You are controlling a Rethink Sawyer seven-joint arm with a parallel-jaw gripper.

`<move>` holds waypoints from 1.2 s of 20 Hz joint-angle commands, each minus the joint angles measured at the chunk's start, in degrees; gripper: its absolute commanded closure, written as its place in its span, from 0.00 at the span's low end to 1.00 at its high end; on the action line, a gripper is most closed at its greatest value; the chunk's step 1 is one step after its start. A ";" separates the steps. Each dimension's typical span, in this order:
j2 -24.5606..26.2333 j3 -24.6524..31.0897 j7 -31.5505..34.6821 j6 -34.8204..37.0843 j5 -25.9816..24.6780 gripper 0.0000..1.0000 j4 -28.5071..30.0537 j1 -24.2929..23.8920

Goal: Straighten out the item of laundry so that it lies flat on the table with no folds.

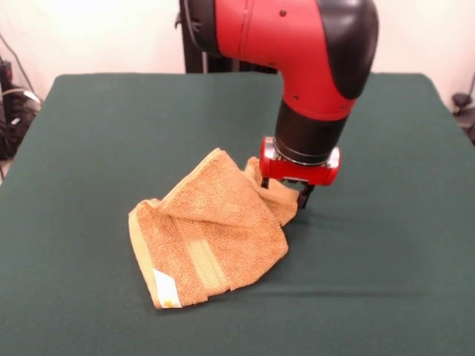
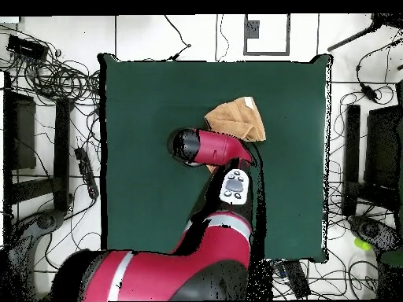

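The red and black arm [image 1: 312, 59] reaches straight down, wrist vertical, jaws held low and apart.

The small terry towel [image 1: 211, 237] is orange-tan, its smoother woven band a paler tan, its corner label [image 1: 165, 288] white with a yellow mark; the large felt-covered table [image 1: 111, 133] is plain dark green; the robot arm [image 1: 297, 44] is red and black, with a red collar above its gripper [image 1: 286, 194].

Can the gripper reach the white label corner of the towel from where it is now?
Probably yes. The gripper is low at the towel's far edge, and the white label lies uncovered at the opposite corner, on top, with open table around it.
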 commanded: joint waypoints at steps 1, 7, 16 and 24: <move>29.35 0.51 17.33 -42.27 3.55 0.00 -13.66 -1.31; 23.28 6.87 15.76 -37.16 -0.02 0.00 -7.87 -4.52; 12.17 12.08 15.27 -30.25 -0.59 0.00 4.03 -6.60; 19.74 10.75 13.18 -37.86 -3.12 0.00 -3.42 -7.49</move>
